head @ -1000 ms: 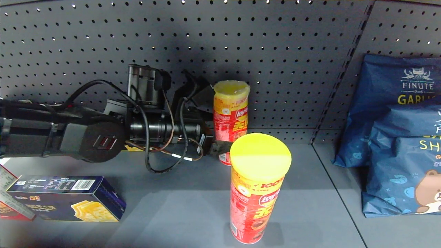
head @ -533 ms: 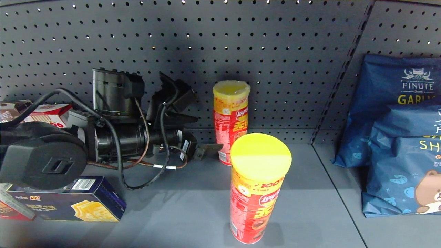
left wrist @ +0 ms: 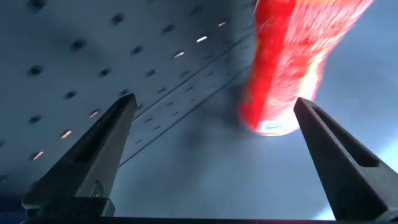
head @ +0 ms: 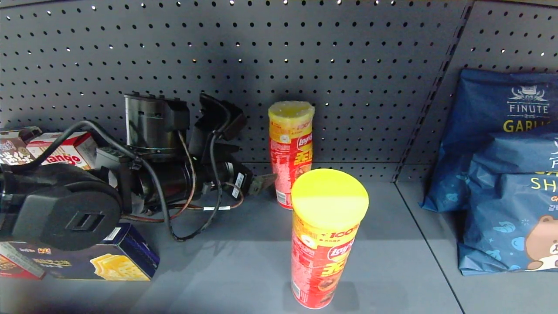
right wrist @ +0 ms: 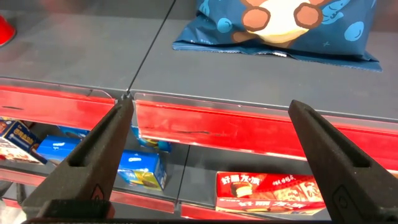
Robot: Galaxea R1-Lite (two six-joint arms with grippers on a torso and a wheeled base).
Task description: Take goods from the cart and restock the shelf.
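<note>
Two red chip cans with yellow lids stand upright on the grey shelf [head: 244, 261]. The rear can [head: 291, 152] is by the pegboard wall and the front can [head: 327, 235] is nearer me. My left gripper [head: 257, 176] is open just left of the rear can, a fingertip at its side. In the left wrist view the rear can [left wrist: 292, 68] lies beyond the spread fingers [left wrist: 93, 162], with nothing between them. My right gripper [right wrist: 214, 155] is open and empty, held before the shelf's red front strip [right wrist: 249, 127].
A blue cracker box [head: 87, 253] lies at the front left under my left arm, with red and white boxes [head: 61, 150] behind it. Blue snack bags [head: 505, 174] fill the right bay past a divider. Boxes [right wrist: 267, 186] sit on the lower shelf.
My left gripper has let go of the rear can and drawn back to the left. The can stays standing by the back wall.
</note>
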